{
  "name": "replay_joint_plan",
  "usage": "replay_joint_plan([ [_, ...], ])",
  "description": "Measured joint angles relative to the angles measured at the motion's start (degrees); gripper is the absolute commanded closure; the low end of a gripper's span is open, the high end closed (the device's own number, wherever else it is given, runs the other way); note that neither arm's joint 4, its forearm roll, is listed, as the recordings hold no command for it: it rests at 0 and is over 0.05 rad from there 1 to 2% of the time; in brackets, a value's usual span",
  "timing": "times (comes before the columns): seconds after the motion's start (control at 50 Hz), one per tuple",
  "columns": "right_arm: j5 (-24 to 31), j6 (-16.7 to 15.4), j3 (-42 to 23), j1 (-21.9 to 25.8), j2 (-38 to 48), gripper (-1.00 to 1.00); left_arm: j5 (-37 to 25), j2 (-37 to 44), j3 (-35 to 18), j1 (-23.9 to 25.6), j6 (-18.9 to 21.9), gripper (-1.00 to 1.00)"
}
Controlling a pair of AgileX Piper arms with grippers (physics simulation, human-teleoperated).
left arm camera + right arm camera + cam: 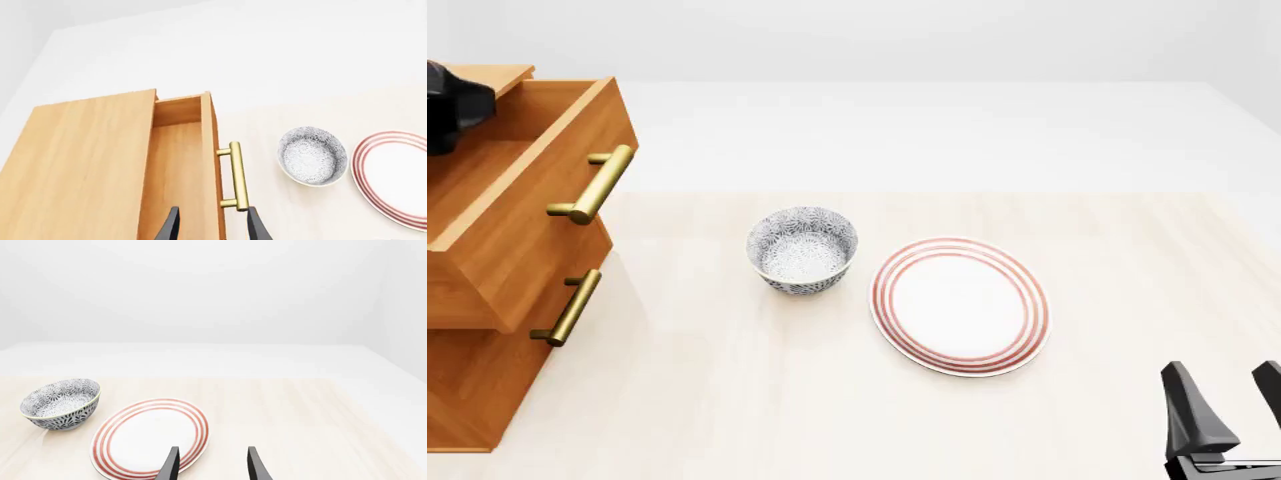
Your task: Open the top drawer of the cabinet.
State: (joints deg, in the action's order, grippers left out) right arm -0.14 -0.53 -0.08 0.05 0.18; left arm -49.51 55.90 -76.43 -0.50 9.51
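The cabinet point(467, 390) stands at the table's left edge. Its top drawer point(521, 215) is pulled out, and its brass bar handle point(587, 185) faces right. In the left wrist view the open drawer point(177, 165) shows an empty wooden inside beside the cabinet top point(80, 165), with the handle point(235, 176) on its front. My left gripper point(212, 229) is open and holds nothing. Its fingers stand on either side of the drawer front, above it. In the front view only a black part of the left arm point(447, 105) shows. My right gripper point(1232, 405) is open and empty at the near right.
A blue-patterned bowl point(802, 250) and a red-ringed white plate point(961, 305) sit mid-table, right of the cabinet. Both show in the right wrist view, the bowl point(60, 404) and the plate point(150, 437). The second drawer's handle point(567, 308) sits below the open drawer.
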Motion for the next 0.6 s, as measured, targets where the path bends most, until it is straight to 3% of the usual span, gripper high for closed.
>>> replay_joint_plan([
  [0.6,0.0,0.0,0.0,0.0,0.0,-1.00,-4.2,3.4,-0.7,-1.2,-6.2,-1.00],
])
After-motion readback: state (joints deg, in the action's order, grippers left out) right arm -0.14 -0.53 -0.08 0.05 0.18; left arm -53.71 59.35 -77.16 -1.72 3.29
